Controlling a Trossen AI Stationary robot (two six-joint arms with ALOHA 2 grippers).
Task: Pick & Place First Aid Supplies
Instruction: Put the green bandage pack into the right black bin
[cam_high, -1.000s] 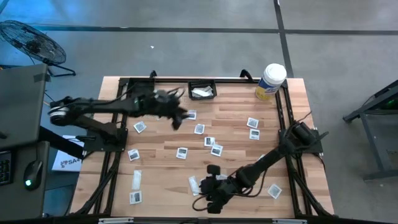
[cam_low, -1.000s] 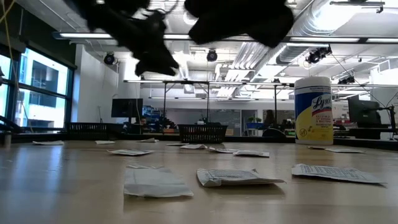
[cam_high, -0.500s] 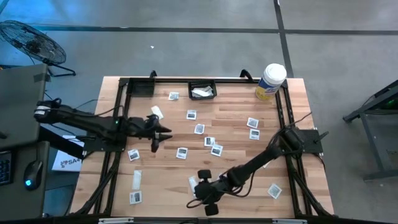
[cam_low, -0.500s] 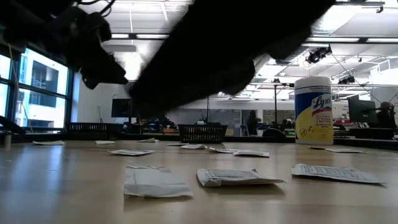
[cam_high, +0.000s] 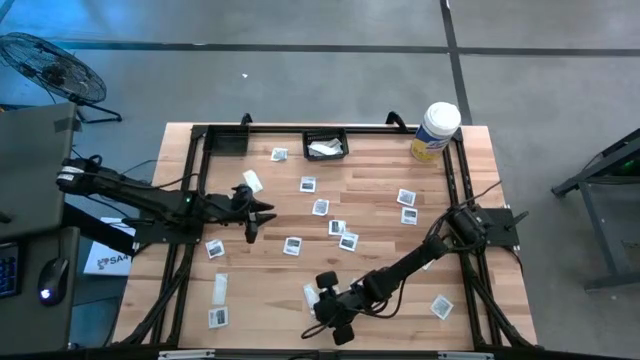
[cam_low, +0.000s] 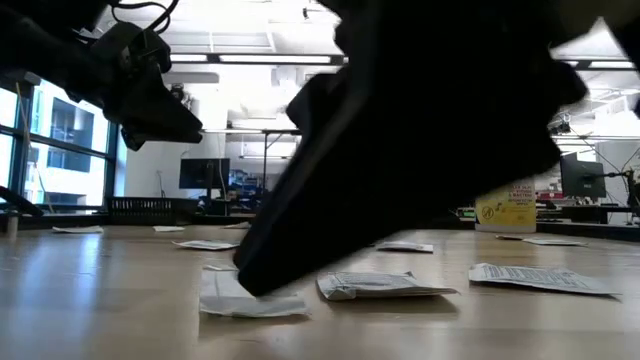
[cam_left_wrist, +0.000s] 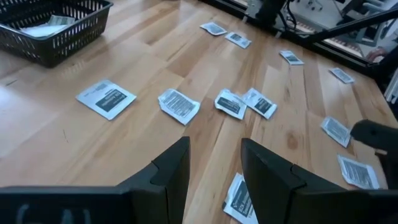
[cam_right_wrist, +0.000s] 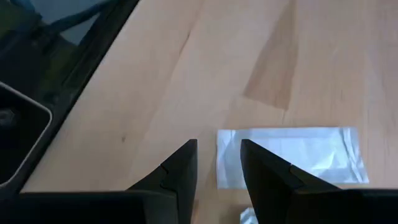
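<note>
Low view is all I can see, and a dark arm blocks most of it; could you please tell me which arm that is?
Observer: It is the right arm. The high view shows the right gripper low over the table, towards the edge farthest from the black basket.
Operator: Thank you. Is it holding anything?
Observer: No. In the right wrist view its fingers stand apart with nothing between them, and a narrow white strip lies flat on the wood just ahead of them.
Operator: And the other arm?
Observer: The left gripper hovers open and empty over the table's left part, with square packets scattered ahead of it.
</note>
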